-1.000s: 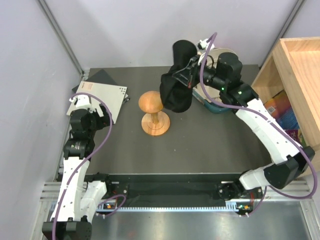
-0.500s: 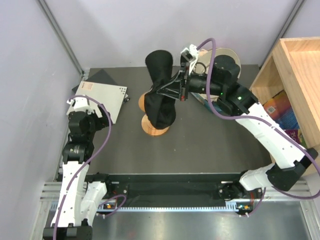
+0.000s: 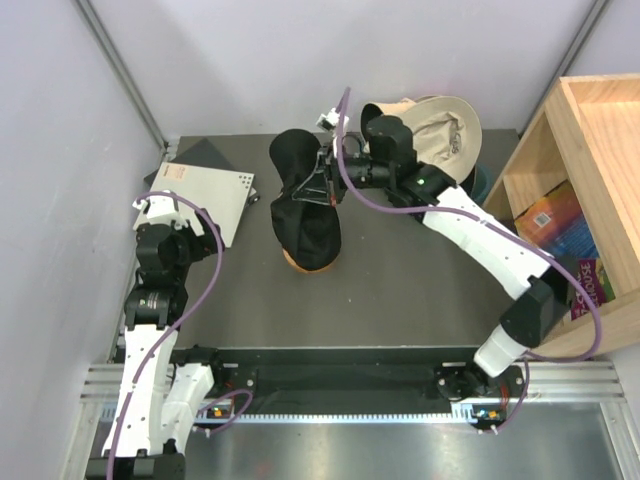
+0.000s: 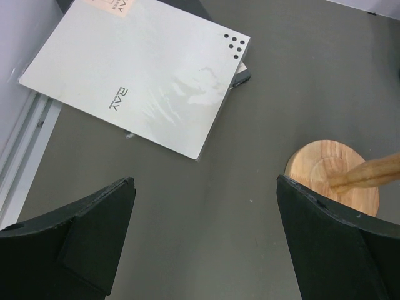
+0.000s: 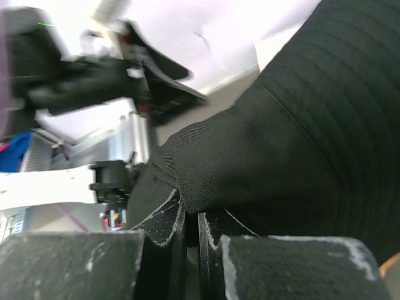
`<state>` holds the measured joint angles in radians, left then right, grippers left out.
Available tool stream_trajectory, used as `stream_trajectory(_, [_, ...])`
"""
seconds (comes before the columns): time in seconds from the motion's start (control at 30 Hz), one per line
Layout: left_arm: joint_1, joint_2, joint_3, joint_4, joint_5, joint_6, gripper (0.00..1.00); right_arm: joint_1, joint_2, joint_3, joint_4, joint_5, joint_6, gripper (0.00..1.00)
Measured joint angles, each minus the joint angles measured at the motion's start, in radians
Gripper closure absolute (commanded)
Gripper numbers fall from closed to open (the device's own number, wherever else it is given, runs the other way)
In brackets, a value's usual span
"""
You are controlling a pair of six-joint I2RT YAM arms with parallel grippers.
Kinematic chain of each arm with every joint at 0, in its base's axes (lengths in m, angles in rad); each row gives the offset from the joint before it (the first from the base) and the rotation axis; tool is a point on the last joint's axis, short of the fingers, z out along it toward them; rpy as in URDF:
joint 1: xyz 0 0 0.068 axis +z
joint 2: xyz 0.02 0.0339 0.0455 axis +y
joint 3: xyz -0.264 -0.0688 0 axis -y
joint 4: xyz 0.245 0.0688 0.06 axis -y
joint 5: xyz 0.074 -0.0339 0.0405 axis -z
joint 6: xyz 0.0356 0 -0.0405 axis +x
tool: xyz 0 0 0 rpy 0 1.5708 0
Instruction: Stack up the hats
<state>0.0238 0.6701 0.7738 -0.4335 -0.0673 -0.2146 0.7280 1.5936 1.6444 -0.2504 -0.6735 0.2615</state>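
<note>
A black hat (image 3: 305,205) hangs from my right gripper (image 3: 325,185), which is shut on its brim. The hat drapes over the wooden stand (image 3: 291,262), hiding all but a sliver of the base. In the right wrist view the jaws (image 5: 190,219) pinch a fold of the black hat (image 5: 300,144). A beige hat (image 3: 440,130) sits at the back right, behind the right arm. My left gripper (image 3: 185,222) stays at the left, open and holding nothing (image 4: 206,250), with the stand's base (image 4: 331,181) to its right.
A white booklet (image 3: 205,195) lies on a dark sheet at the back left (image 4: 137,75). A wooden crate (image 3: 600,130) with colourful books (image 3: 555,220) stands at the right edge. A bit of a teal tub (image 3: 481,180) shows under the beige hat.
My right arm has swung left with the black hat, from beside the stand to over it, and the hat now covers the stand's top. The left arm has not moved.
</note>
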Motion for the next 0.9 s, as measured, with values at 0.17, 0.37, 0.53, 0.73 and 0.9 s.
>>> stream_trajectory(0.17, [0.000,0.000,0.000,0.000,-0.001,0.000,0.01,-0.056,0.073,0.000,-0.029,0.023,0.001,1.00])
stream_trajectory(0.37, [0.000,0.000,0.000,0.000,-0.001,0.000,0.01,-0.113,0.093,0.000,-0.015,0.023,0.014,1.00])
stream_trajectory(0.53, [0.000,0.000,0.000,0.000,-0.001,0.000,0.01,-0.124,0.140,0.037,0.012,0.021,0.031,1.00])
stream_trajectory(0.73, [0.000,0.001,0.000,0.000,-0.001,0.000,0.01,-0.135,0.238,0.107,0.025,0.033,0.044,0.97])
stream_trajectory(0.9, [0.000,0.009,0.000,0.000,-0.003,0.000,0.01,-0.142,0.292,0.150,0.004,0.090,0.055,0.85])
